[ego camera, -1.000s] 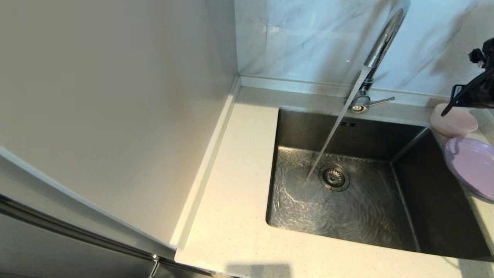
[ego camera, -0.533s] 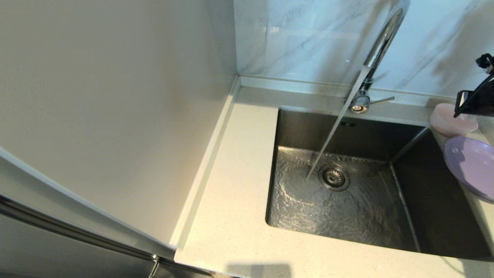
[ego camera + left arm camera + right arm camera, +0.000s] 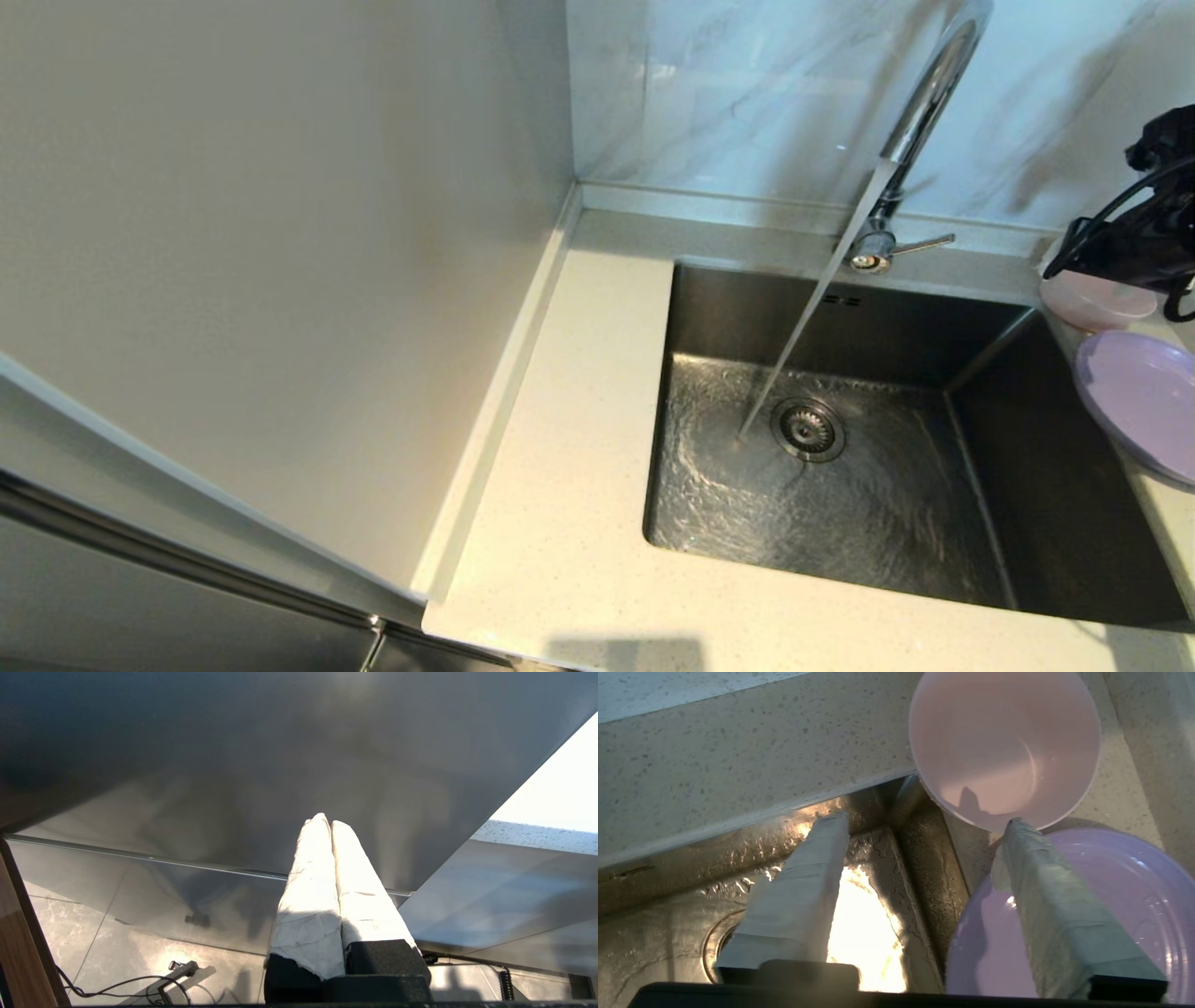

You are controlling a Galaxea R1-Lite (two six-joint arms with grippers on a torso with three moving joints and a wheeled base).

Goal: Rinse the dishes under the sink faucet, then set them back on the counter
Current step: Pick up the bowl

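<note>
The pale pink bowl [image 3: 1097,301] stands on the counter [image 3: 560,485] at the sink's far right corner, its top hidden by my right arm [image 3: 1134,245]. The lilac plate [image 3: 1144,401] lies just in front of it, overhanging the sink's right rim. In the right wrist view my right gripper [image 3: 924,820] is open and empty above that corner. One finger [image 3: 1045,896] lies across the plate [image 3: 1148,891] with its tip at the rim of the bowl [image 3: 1004,742]; the other is over the basin. Whether it touches, I cannot tell. Water runs from the faucet [image 3: 924,103] into the sink [image 3: 747,317].
The faucet's lever [image 3: 920,245] points right at its base. The stream lands just left of the drain [image 3: 808,429]. A tall cream panel [image 3: 280,280] borders the counter on the left. My left gripper [image 3: 325,820] is parked, shut and empty, in front of a grey surface.
My right arm drew back toward the right edge, then came in again to the left and lower, now covering more of the pink bowl. The water keeps running.
</note>
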